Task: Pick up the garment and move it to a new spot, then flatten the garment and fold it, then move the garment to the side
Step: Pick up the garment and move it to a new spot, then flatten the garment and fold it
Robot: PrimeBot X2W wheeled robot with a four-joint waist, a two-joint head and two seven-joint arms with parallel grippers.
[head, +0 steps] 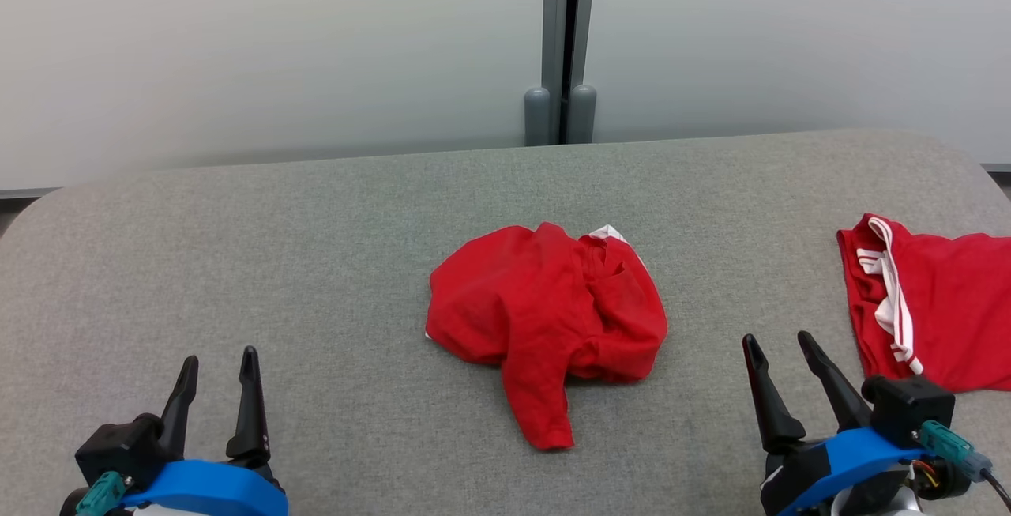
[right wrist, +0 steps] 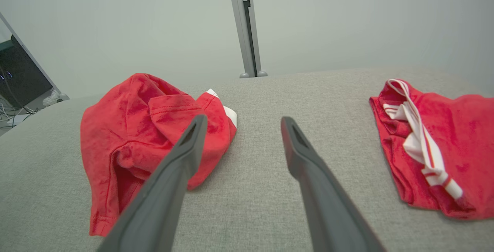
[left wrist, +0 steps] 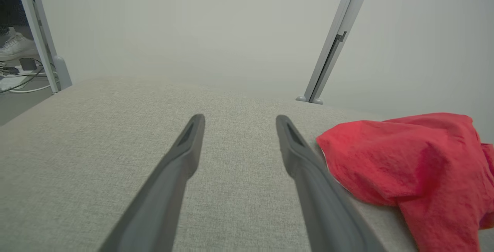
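Pale wall panels [head: 237,50] stand behind the far edge of the table [head: 316,263], joined above its far-edge midpoint by a grey post [head: 561,26] with two rounded feet. The table is padded, covered in grey fabric, with rounded far corners.

The garment [head: 537,303], red with a little white trim at its far side, lies crumpled in a heap at the centre of the table. One sleeve trails from it toward the near edge. A second red garment [head: 948,303], with white striped trim, lies flatter at the table's right edge, partly cut off in the head view, well apart from the first.

The left gripper [head: 219,358] hovers over the table's near-left area. Its fingers are spread apart, holding nothing, clear of the cloth. The right gripper [head: 778,338] hovers over the near-right area, between the two garments, fingers likewise spread and empty. In the right wrist view one of its fingers overlaps the garment [right wrist: 131,128]; the head view shows a gap between them.

In the left wrist view, a white shoe [left wrist: 15,45] and loose cables [left wrist: 23,82] lie on the floor beyond the table's far-left corner.
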